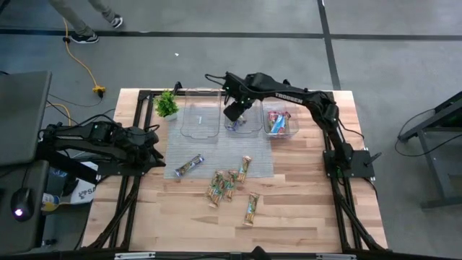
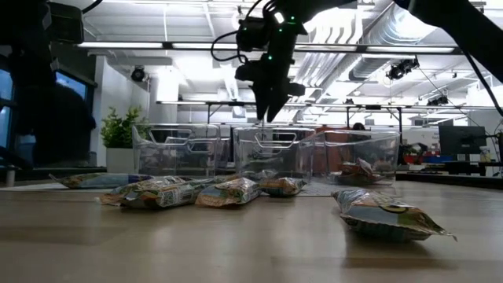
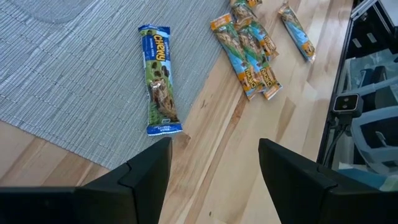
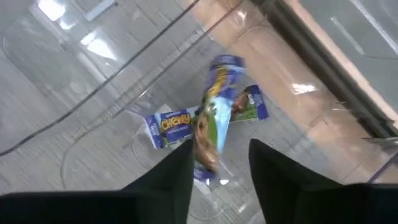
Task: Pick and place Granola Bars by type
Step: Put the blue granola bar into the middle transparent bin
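Note:
My right gripper [image 1: 232, 113] [image 2: 271, 116] hangs open over the middle clear bin [image 1: 242, 127], fingers pointing down. In the right wrist view, two blue-wrapped bars show in that bin below the open fingers [image 4: 221, 149]. One blurred bar [image 4: 214, 118] lies crossed over the other [image 4: 171, 124]. Red and pink bars [image 1: 278, 123] fill the right bin. A blue bar [image 1: 189, 167] [image 3: 158, 78] lies flat on the grey mat. Several tan bars [image 1: 224, 184] [image 3: 252, 53] lie on the wood. My left gripper [image 1: 157, 144] [image 3: 214, 146] is open, raised at the table's left, short of the blue bar.
The left clear bin [image 1: 198, 119] stands beside a small green plant [image 1: 167, 105] at the far left. A grey mat [image 1: 216, 148] lies under the bins. One tan bar [image 1: 251, 208] [image 2: 385, 214] lies apart toward the near edge. A person's legs show on the floor beyond the table.

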